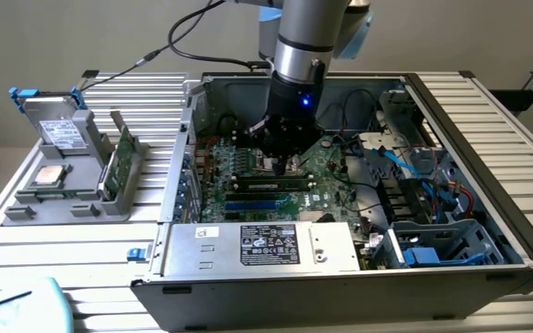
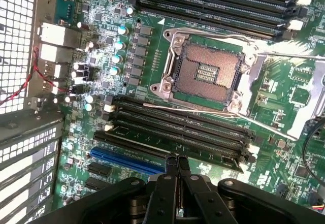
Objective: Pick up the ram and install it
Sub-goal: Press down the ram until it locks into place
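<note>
With the jaws of the gripper closed empty over the ram, the slot latches could be struck if lowered off-centre.

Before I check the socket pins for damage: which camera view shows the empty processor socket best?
The wrist view: the processor socket lies open in plain sight, its pin field and metal frame unobstructed, beyond the shut gripper. In the exterior view the gripper hangs low over the motherboard and covers that area, so the socket cannot be made out there.
</note>
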Controlling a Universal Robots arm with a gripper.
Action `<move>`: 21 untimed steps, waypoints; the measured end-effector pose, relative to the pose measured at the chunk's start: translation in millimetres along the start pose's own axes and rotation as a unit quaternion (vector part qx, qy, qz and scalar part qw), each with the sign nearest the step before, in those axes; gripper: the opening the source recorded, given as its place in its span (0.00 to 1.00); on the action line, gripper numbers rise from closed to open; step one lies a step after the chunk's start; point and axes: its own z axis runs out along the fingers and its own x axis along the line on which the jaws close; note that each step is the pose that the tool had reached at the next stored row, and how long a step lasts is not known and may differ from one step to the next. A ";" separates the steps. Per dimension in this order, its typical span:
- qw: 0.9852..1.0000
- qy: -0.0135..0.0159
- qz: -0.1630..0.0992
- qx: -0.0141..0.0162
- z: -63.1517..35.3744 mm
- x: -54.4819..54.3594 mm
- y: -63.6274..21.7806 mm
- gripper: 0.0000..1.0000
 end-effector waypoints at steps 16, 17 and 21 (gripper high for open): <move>0.998 -0.027 0.055 0.009 -5.8 0.7 -0.4 0.11; 0.998 -0.028 0.060 0.009 -5.8 0.7 -0.4 0.11; 0.997 -0.026 0.078 0.007 -6.0 0.8 -0.4 0.11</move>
